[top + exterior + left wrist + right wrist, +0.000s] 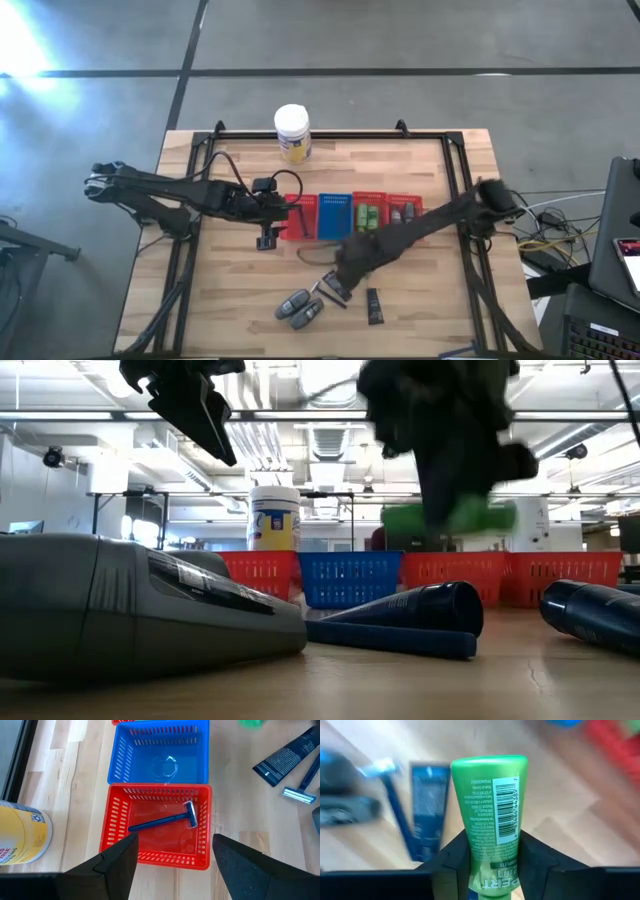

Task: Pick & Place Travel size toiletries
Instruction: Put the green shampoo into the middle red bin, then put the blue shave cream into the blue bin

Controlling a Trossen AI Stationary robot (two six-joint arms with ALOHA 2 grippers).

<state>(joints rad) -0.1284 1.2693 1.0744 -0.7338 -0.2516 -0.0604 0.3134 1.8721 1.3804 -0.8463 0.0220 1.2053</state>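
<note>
We count four mesh baskets in a row across the table [240,290]: a red basket [118,815] nearest the left arm, a blue basket [335,216] beside it, then two more red ones [368,214] [404,211]. The left gripper [174,855] hovers over the first red basket with its fingers spread apart and nothing between them. In that basket we see one blue razor [162,820] lying flat. The third basket holds two green bottles [368,215]; the fourth holds two small dark items we cannot identify.

The right gripper [492,862] is raised above the table in front of the baskets, its fingers clamped on one green tube [491,815] with a barcode on its side.

Still on the wood in front we count two grey oval bottles [299,307] side by side, two dark blue tubes [420,610] [590,615], and one more razor [302,787]. A white jar with a yellow label [292,133] stands at the far edge.
</note>
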